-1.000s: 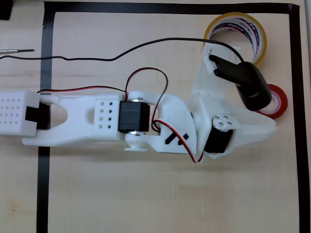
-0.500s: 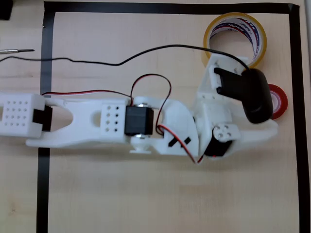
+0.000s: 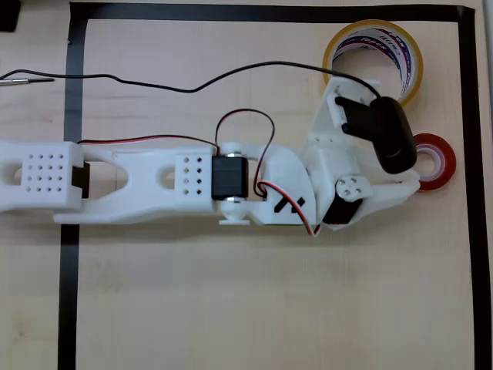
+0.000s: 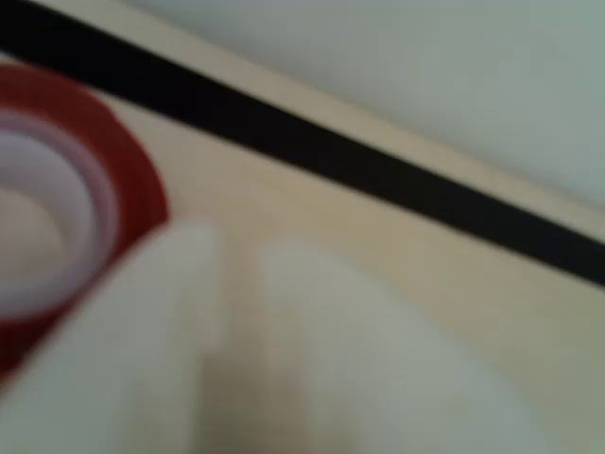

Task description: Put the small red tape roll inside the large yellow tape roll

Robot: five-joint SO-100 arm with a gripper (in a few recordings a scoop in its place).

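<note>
In the overhead view the small red tape roll point(image 3: 447, 160) lies flat at the right, near the black border, its left part hidden under the arm's black camera. The large yellow tape roll point(image 3: 385, 37) stands above it at the top right, its printed white core showing. My white gripper point(image 3: 412, 185) points right, its tip touching or just short of the red roll's lower left edge. In the wrist view the blurred white fingers point(image 4: 312, 322) sit close together with nothing between them, and the red roll point(image 4: 128, 165) lies to their upper left.
A black tape border point(image 3: 465, 116) frames the work area, with its right strip just beyond the red roll. A black cable point(image 3: 154, 83) runs from the left edge to the wrist camera. A thin metal tool point(image 3: 23, 78) lies at the far left.
The arm has straightened and the gripper has drawn back left and come down. More of the red roll shows now than before. Neither roll has moved.
</note>
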